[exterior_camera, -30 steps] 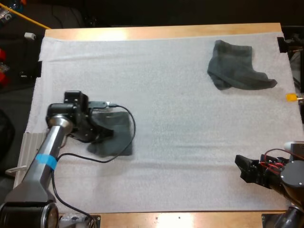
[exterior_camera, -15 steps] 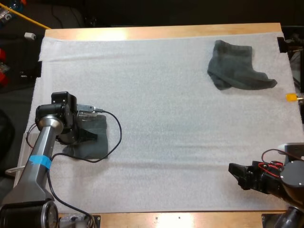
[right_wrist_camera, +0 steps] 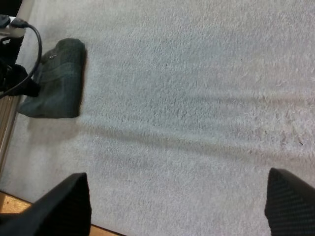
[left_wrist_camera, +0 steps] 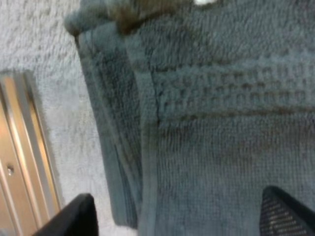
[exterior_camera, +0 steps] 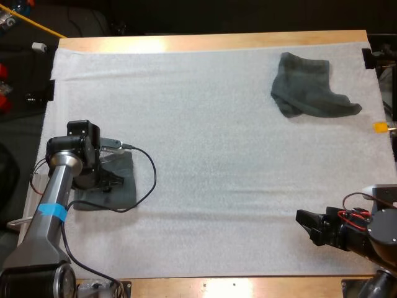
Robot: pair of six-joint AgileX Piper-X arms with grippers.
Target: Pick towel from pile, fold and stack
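Observation:
A folded dark grey-green towel [exterior_camera: 118,186] lies flat near the mat's left edge. My left gripper [exterior_camera: 110,180] hovers right over it. In the left wrist view its two fingers [left_wrist_camera: 78,219] stand wide apart above the folded towel [left_wrist_camera: 211,128], open and holding nothing. The towel's layered edges face a metal strip. A crumpled towel [exterior_camera: 310,93] sits at the far right of the mat. My right gripper [exterior_camera: 308,225] is high over bare mat at the near right, open and empty. Its wrist view shows the folded towel [right_wrist_camera: 56,78] far off beside the left arm.
The white mat [exterior_camera: 217,136] covers most of the wooden table. A ribbed metal strip [left_wrist_camera: 24,157] runs just past the mat's left edge, close to the folded towel. Bare mat stretches between the two towels.
My left arm pulled the folded towel leftward toward the mat's edge, then its fingers came apart and let go. The right gripper crept slightly left.

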